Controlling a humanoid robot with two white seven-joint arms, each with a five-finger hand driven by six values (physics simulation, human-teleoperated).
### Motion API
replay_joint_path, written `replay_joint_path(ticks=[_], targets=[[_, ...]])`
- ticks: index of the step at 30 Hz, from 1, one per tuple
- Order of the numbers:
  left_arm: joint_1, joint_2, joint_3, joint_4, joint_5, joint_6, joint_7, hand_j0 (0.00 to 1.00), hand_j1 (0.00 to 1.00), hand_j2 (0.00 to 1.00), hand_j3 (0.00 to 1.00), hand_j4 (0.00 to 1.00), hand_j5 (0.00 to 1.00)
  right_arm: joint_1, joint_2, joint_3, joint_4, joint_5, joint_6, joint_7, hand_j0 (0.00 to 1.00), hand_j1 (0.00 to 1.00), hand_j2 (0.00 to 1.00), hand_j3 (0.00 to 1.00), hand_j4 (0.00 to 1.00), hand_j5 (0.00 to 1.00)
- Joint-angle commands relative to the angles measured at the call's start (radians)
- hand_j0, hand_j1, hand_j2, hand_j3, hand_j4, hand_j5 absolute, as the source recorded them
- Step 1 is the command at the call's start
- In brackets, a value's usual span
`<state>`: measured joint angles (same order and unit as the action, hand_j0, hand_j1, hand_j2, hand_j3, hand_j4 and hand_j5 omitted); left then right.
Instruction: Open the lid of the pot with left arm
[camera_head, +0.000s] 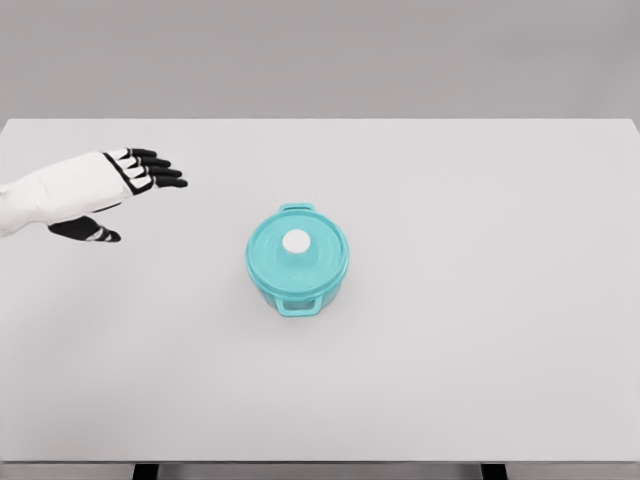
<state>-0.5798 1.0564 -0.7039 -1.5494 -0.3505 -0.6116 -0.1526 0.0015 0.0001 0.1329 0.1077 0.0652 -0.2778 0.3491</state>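
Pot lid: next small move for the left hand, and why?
Probably carry the left hand right and toward the white knob. The lid sits closed on the pot, and the hand is open, well off to the pot's left, touching nothing.

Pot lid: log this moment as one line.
left hand open, left of pot | lid on, untouched | right arm unseen
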Motion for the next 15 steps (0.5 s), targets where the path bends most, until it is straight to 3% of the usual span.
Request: replay_joint_path(ticks=[1,2,4,6,8,11,15], targets=[[0.0,-0.006,-0.003,-0.011,0.002,0.001,-0.001,1.0,1.0,1.0,1.0,1.0,1.0,0.0,0.0,0.001,0.001,0.001,-0.001,0.005,1.0,1.0,1.0,1.0,1.0,1.0],[-0.014,-0.036,-0.012,-0.024,0.008,0.001,-0.001,1.0,1.0,1.0,1.0,1.0,1.0,0.002,0.0,-0.001,0.006,-0.001,-0.001,0.001,1.0,1.0,1.0,1.0,1.0,1.0],[-0.092,-0.121,-0.103,-0.023,0.011,0.001,-0.001,1.0,1.0,1.0,1.0,1.0,1.0,0.003,0.0,-0.002,0.006,-0.001,0.0,0.001,1.0,1.0,1.0,1.0,1.0,1.0],[-0.247,-0.176,-0.278,-0.023,0.021,0.001,-0.001,1.0,1.0,1.0,1.0,1.0,1.0,0.002,0.0,-0.001,0.004,-0.001,0.0,0.001,1.0,1.0,1.0,1.0,1.0,1.0],[-0.314,-0.245,-0.393,-0.02,0.024,0.001,-0.001,1.0,1.0,1.0,1.0,1.0,1.0,0.002,0.0,-0.001,0.004,-0.001,-0.001,0.001,1.0,1.0,1.0,1.0,1.0,1.0],[-0.41,-0.277,-0.471,-0.014,0.054,0.001,-0.001,1.0,1.0,1.0,1.0,1.0,1.0,0.002,0.0,-0.001,0.004,-0.001,0.0,0.001,1.0,1.0,1.0,1.0,1.0,1.0],[-0.429,-0.315,-0.531,0.005,0.082,0.001,-0.005,1.0,1.0,1.0,1.0,1.0,1.0,0.002,0.0,-0.001,0.004,-0.001,-0.001,-0.001,1.0,1.0,1.0,1.0,1.0,1.0]])
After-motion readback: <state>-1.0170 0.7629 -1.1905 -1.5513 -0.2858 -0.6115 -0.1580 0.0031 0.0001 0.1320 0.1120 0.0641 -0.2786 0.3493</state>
